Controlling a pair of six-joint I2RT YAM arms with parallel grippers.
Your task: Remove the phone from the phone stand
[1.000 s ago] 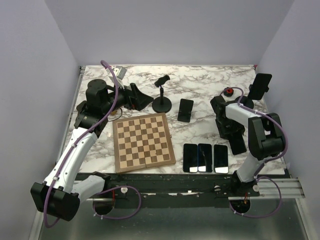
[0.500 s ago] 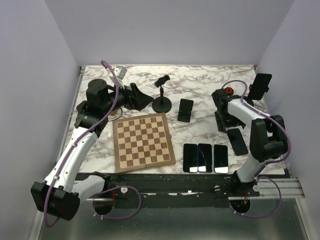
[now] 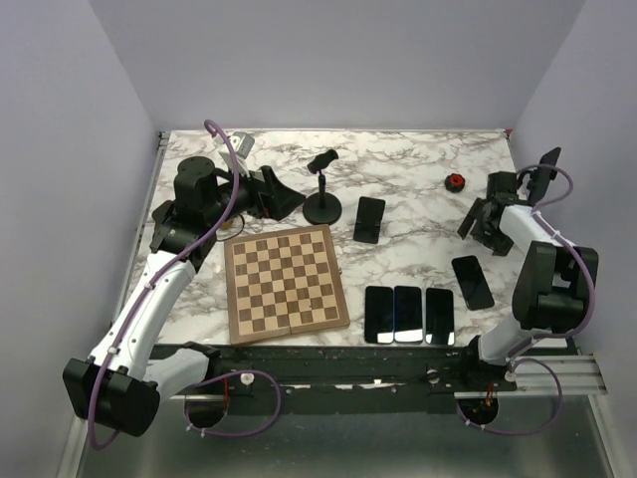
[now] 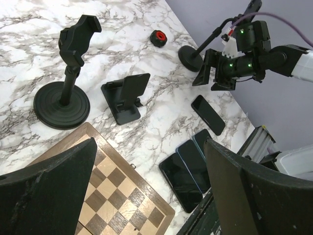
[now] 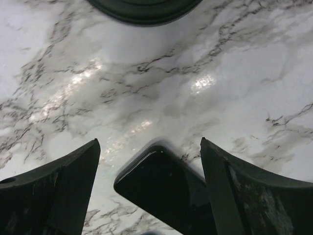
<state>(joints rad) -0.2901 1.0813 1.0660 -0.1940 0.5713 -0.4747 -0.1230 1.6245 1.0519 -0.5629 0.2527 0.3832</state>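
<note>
A low folding stand (image 4: 119,105) mid-table is empty; it also shows in the left wrist view (image 4: 135,86). A phone (image 3: 546,165) sits in the clamp of a tall stand at the far right. A tall stand (image 3: 322,189) left of the folding one is empty. My right gripper (image 3: 481,221) is open and empty above a flat phone (image 3: 473,281), whose corner shows between the fingers in the right wrist view (image 5: 166,191). My left gripper (image 3: 284,199) hovers open and empty at the back left.
Three phones (image 3: 408,314) lie side by side near the front edge. A chessboard (image 3: 286,282) lies at the front left. A small red-and-black object (image 3: 455,181) sits at the back right. The right tall stand's round base (image 5: 144,7) is just ahead of my right gripper.
My right gripper let go of the phone on the table right of the three phones, then moved a little toward the back and turned. The left arm has barely moved.
</note>
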